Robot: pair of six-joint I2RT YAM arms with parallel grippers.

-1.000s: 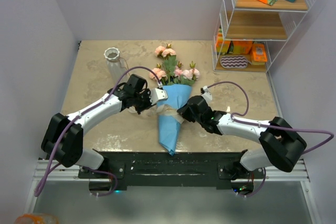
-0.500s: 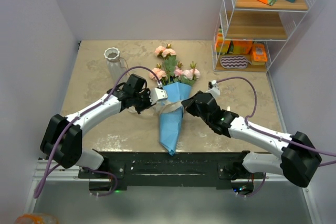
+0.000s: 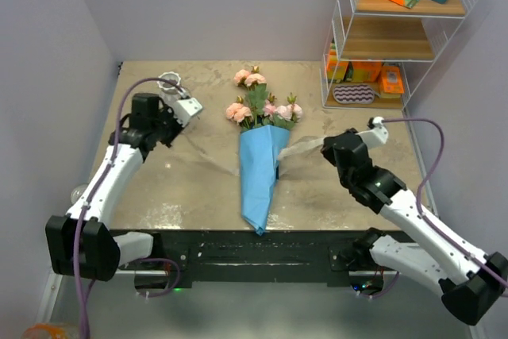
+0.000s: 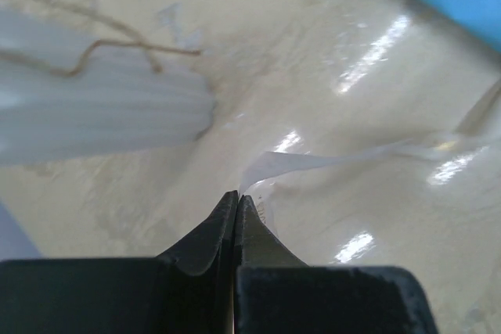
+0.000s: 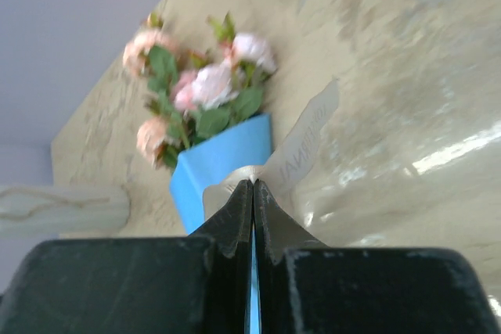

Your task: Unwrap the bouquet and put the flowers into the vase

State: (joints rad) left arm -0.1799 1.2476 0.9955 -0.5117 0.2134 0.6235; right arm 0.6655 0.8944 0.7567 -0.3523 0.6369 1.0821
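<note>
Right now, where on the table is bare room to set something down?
Bare: near-left, between the left arm and the cone; near-right, between the cone and the right arm. Crowded: by the vase and left tool, and along the ribbon.

The top camera looks down from above and behind the arms (image 3: 111,176) over the whole table (image 3: 182,188). Both wrist cameras sit low and close; the right one shares the bouquet (image 5: 221,158) with the top view.
</note>
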